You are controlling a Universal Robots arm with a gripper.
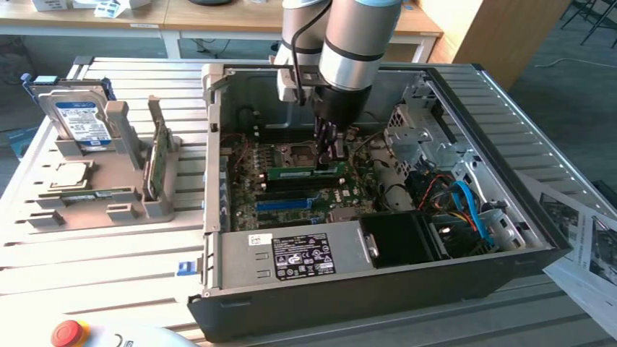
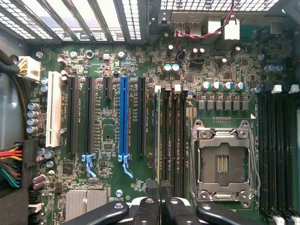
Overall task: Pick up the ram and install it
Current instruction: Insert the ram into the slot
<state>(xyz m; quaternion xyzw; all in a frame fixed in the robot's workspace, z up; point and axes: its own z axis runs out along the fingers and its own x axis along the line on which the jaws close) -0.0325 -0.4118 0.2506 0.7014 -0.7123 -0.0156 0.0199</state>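
Arm: we watched it reach down from above into the open computer case.
Gripper: the gripper was clenched tight, its black fingers pinching the ram by its top edge, at the end toward the exterior view's right.
Ram: held on edge and level, low over the motherboard in the middle of the case, just beside the empty processor socket.
Wrist view: we caught the ram edge-on, a thin strip lined up with the black memory slots, between the socket and the blue expansion slot.
Seating: we could not tell whether the stick was pressed into a slot or just above it.
Outside the case: toward the exterior view's left, a grey rack held a blue-labelled hard drive, a square silver processor chip and a second green stick standing on edge.
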